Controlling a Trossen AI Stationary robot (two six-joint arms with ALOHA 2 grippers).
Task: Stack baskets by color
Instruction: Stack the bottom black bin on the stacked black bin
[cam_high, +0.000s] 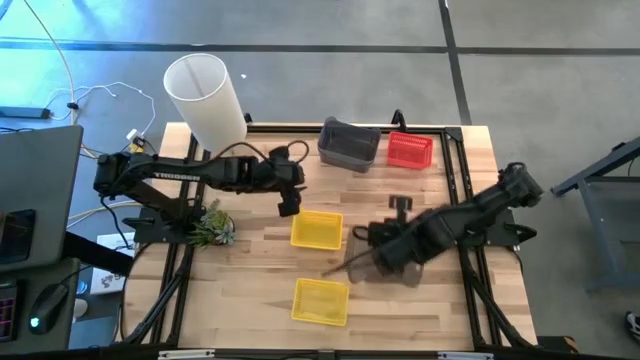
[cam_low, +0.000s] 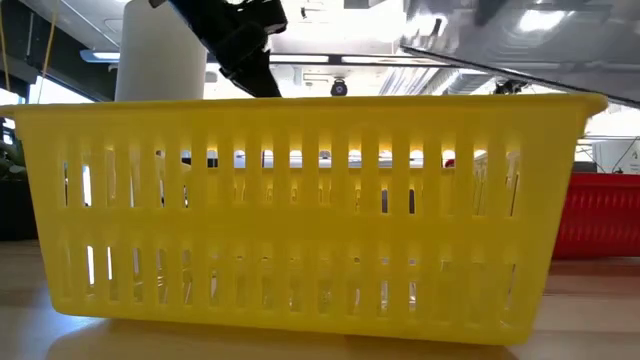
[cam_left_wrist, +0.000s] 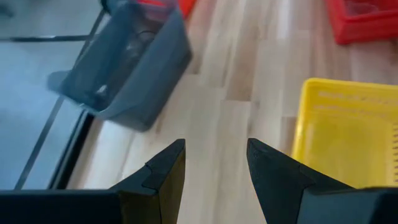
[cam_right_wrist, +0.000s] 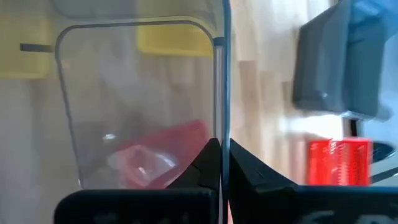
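Wooden table (cam_high: 250, 290) carries lamp (cam_high: 204, 98), plant (cam_high: 212, 227); left pincer (cam_high: 289, 208) part open, right pincer (cam_high: 372, 262) grips grey basket (cam_right_wrist: 140, 99)

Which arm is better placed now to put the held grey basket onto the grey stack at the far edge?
The right. Its gripper is shut on the grey basket wall. The left gripper is open, hovering beside a yellow basket, though nearer the grey stack.

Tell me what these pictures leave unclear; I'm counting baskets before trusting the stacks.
- Grey stack, high view: how many baskets are nested can't be told from above.
- Red stack, same problem; in the low view the near yellow basket hides most of it.
- Grey basket clamped in the right gripper, high view: mostly hidden under the arm.
- Second yellow basket: hidden in the low view behind the near one.
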